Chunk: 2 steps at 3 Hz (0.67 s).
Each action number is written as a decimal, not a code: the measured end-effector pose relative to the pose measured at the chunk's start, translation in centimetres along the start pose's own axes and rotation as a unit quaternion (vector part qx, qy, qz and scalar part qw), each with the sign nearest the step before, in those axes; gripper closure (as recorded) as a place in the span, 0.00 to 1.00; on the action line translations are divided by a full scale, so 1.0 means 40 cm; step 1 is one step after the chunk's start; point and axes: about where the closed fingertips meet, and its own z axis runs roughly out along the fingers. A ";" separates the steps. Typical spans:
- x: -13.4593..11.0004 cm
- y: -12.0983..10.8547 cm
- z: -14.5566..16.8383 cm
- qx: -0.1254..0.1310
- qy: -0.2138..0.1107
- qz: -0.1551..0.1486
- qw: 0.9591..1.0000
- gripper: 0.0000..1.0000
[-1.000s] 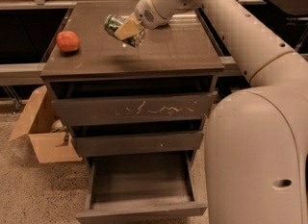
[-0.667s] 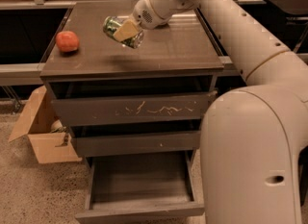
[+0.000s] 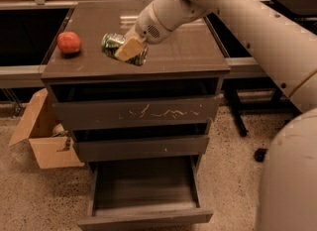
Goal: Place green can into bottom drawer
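My gripper (image 3: 128,49) is shut on the green can (image 3: 115,44), a small green-and-white drink can held on its side above the front left part of the cabinet top (image 3: 183,46). A pale finger pad (image 3: 130,48) lies across the can's front. The bottom drawer (image 3: 144,186) is pulled open below, its wide shallow tray showing nothing inside. The can is well above and behind the drawer's opening.
A red fruit (image 3: 69,42) sits on the cabinet top at the left. The top drawer front (image 3: 136,112) has pale scratches; the narrow middle front (image 3: 141,147) is shut. An open cardboard box (image 3: 42,138) stands on the floor at the left. My white arm (image 3: 257,31) fills the right side.
My gripper has carried the green can forward and slightly down, toward the cabinet's front edge. The fruit and drawers have not moved.
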 end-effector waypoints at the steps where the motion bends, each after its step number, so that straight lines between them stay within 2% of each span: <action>1: 0.107 0.149 0.015 -0.041 0.042 -0.002 0.998 1.00; 2: 0.182 0.227 0.037 -0.086 0.071 0.001 0.994 1.00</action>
